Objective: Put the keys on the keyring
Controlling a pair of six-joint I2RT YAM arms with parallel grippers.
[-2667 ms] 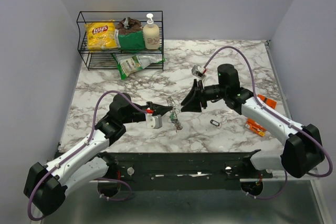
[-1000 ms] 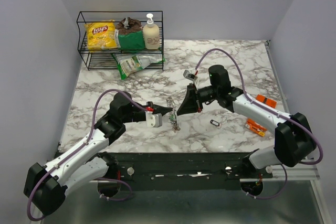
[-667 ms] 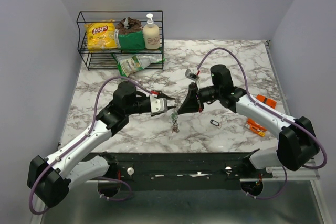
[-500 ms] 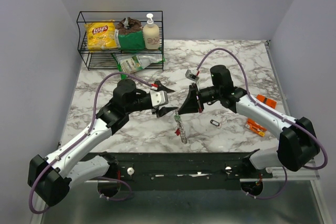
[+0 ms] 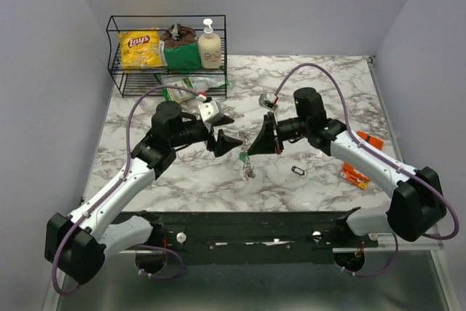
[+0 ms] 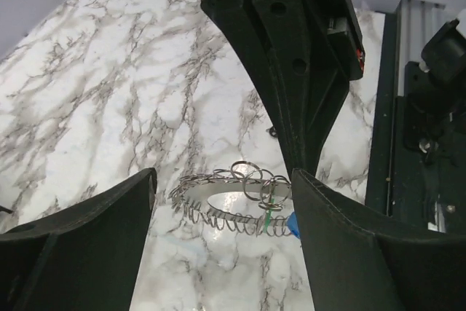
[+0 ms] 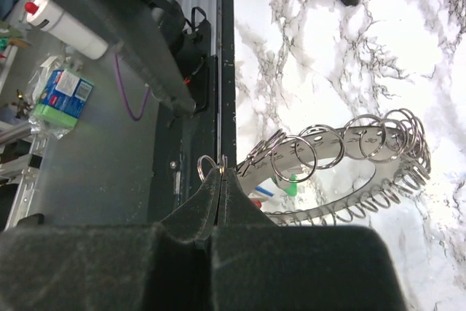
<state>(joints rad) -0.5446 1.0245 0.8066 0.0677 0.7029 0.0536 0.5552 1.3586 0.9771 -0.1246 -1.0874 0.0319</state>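
Keyring [image 5: 247, 167] now hangs from pinched right hand [image 5: 250, 153]; left hand [image 5: 226, 130] has let go, wide.

Shiny metal keyring [image 7: 342, 213] (smooth marble-look tabletop [image 6: 87, 71])

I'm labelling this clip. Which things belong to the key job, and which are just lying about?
Job: keyring, coloured keys, right hand pinching the keyring, open left hand.
Lying about: wire rack, Lay's bag, soap bottle, green packet, orange packets.
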